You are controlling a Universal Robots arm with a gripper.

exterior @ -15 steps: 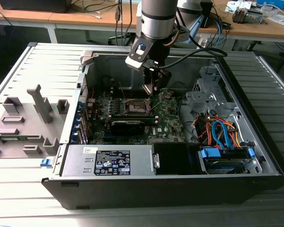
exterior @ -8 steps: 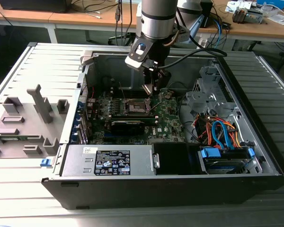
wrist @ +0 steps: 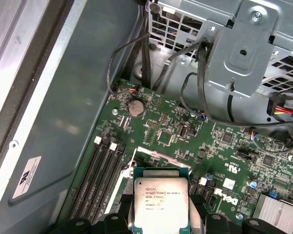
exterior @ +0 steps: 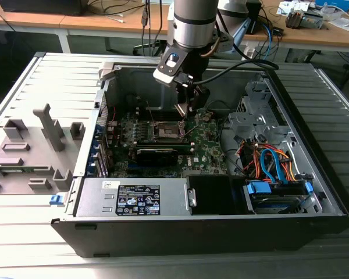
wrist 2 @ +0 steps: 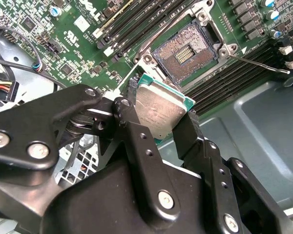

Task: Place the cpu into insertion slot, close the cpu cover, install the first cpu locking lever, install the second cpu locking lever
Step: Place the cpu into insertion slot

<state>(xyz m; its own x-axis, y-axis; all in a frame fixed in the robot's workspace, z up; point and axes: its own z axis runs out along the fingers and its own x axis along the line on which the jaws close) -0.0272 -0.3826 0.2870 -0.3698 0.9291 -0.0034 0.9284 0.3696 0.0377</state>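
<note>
On the exterior view's left, a grey fixture (exterior: 29, 151) with upright holders lies on the slatted bench (exterior: 23, 232), just beside the open case (exterior: 221, 232). Along the case's near wall sits the power supply (exterior: 136, 197), and behind it the green board (exterior: 206, 148) lies flat. A long black card (exterior: 157, 154) stands on the board just in front of the slot (exterior: 166, 129). The arm comes down from above, and its gripper (exterior: 186, 109) hangs over the board just to the right of the slot.

In the second wrist view the 2 fingers (wrist 2: 132, 129) are clamped on opposite edges of the cpu (wrist 2: 158, 112). It is held above the board, near the slot but not in it. The slot's contacts lie bare inside the silver surround. A thin lever (wrist 2: 259, 63) sticks out from 1 corner over the memory slots (wrist 2: 234, 80).

In the first wrist view a coin cell (wrist: 135, 107) lies beyond the cpu, and black cables (wrist: 200, 87) droop from the drive cage (wrist: 249, 44) towards the board. Further to the exterior view's right, that cage crowds the board's edge. Orange and blue wires (exterior: 270, 163) are bundled behind a drive (exterior: 276, 195).
</note>
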